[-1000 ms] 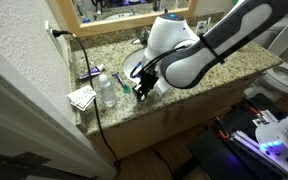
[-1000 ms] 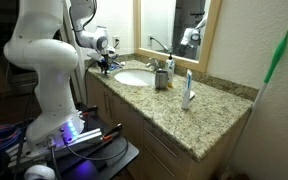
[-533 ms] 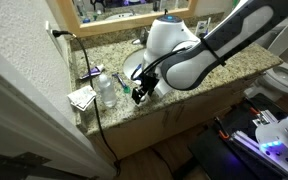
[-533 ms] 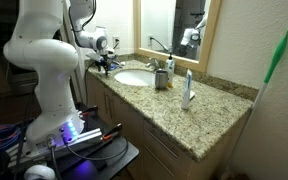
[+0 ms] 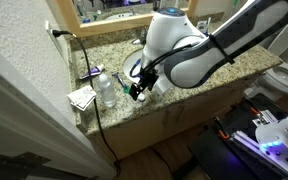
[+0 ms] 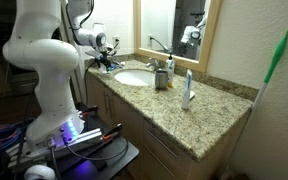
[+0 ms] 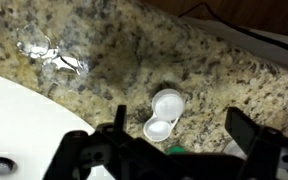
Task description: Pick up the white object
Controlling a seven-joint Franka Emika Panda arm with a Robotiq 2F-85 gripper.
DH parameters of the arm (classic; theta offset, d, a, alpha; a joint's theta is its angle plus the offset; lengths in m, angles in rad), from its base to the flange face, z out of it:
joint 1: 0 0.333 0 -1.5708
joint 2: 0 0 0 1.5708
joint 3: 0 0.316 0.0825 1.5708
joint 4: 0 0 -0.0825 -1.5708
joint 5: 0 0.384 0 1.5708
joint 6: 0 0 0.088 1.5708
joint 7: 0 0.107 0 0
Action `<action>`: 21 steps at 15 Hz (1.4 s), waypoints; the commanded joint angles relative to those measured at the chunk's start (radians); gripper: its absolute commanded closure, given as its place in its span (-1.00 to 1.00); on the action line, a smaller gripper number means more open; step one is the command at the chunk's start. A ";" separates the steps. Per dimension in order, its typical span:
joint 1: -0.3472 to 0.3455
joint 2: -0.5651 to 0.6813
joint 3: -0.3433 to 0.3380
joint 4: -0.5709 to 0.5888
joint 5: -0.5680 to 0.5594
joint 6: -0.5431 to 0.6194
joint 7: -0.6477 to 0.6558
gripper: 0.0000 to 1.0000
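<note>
The jaws stand wide apart and empty over the granite table (image 7: 114, 45). In the wrist view the white object (image 7: 164, 112), two joined round cups, lies flat on the table in line with the gap between them, just beside the rim of the white sink (image 7: 24, 125).

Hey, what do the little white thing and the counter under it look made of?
White thing: probably plastic, smooth with molded round rims. Counter: likely polished granite or similar stone, speckled brown and black, with shiny glare spots.
</note>
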 commanded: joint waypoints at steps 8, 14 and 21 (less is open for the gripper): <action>0.001 0.025 -0.004 0.002 0.004 -0.005 0.001 -0.34; 0.002 0.019 -0.004 0.002 0.004 -0.025 0.004 0.43; 0.001 -0.006 -0.005 0.004 -0.003 -0.084 0.012 0.82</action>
